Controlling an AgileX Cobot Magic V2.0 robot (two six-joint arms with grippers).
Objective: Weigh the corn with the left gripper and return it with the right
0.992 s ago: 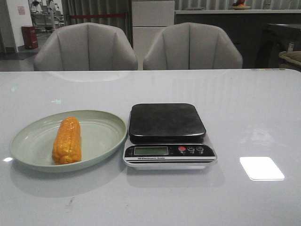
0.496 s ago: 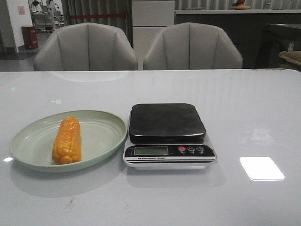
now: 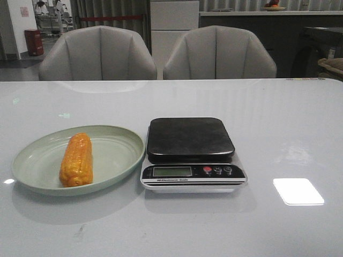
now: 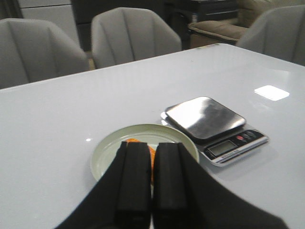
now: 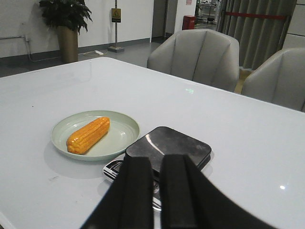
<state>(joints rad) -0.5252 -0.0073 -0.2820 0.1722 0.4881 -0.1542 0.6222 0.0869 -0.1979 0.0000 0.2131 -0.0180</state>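
The orange-yellow corn (image 3: 76,159) lies lengthwise on the pale green plate (image 3: 115,152) at the left of the table. It also shows in the right wrist view (image 5: 88,135). The scale (image 3: 189,139) stands right beside the plate, its dark platform bare. Neither gripper shows in the front view. My left gripper (image 4: 152,145) hangs above and short of the plate (image 4: 107,148), shut and empty, hiding most of the corn (image 4: 151,152). My right gripper (image 5: 157,160) hovers short of the scale (image 5: 174,142), shut and empty.
Two grey chairs (image 3: 99,53) stand behind the table's far edge. A bright reflection (image 3: 298,191) lies on the glossy white table to the right of the scale. The scale's display and buttons (image 3: 217,170) face the front.
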